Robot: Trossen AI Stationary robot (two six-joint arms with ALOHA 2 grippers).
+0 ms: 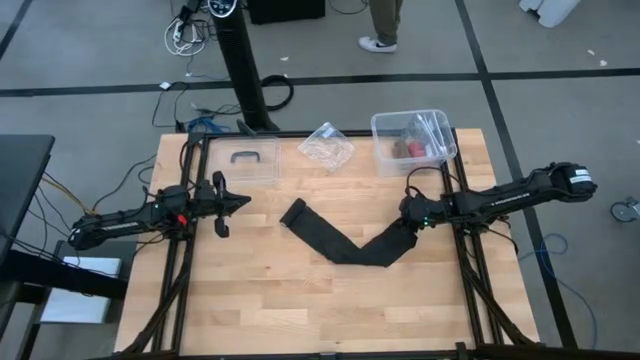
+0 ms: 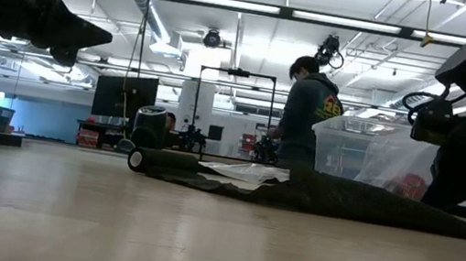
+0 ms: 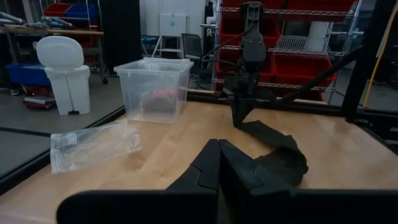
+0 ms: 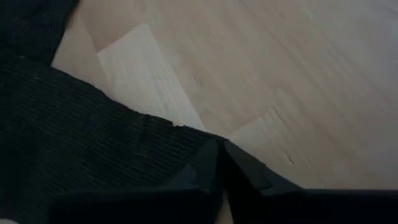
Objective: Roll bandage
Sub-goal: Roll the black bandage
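Note:
The black bandage (image 1: 345,245) lies on the wooden table in a V shape. Its left end (image 2: 138,160) shows as a small roll in the low view. My right gripper (image 1: 408,222) is shut on the bandage's right end. It also shows far off in the left wrist view (image 3: 244,102). My left gripper (image 1: 238,203) is shut and empty. It hangs above the table's left part, well left of the bandage, with its fingertips (image 3: 217,155) together. My right gripper pinches the bandage's right end (image 4: 180,140) between its two fingers, at the cloth's edge. The fingers slant down from the table's right side. That end (image 3: 241,118) lies on the table under the fingers. The rest of the strip lies slack on the wood.
A clear plastic box (image 1: 412,140) stands at the far right. A clear wrapper (image 1: 327,146) lies at the far middle, and a clear lid with a dark handle (image 1: 245,160) at the far left. The near half of the table is bare wood. A person (image 2: 308,114) stands beyond the table.

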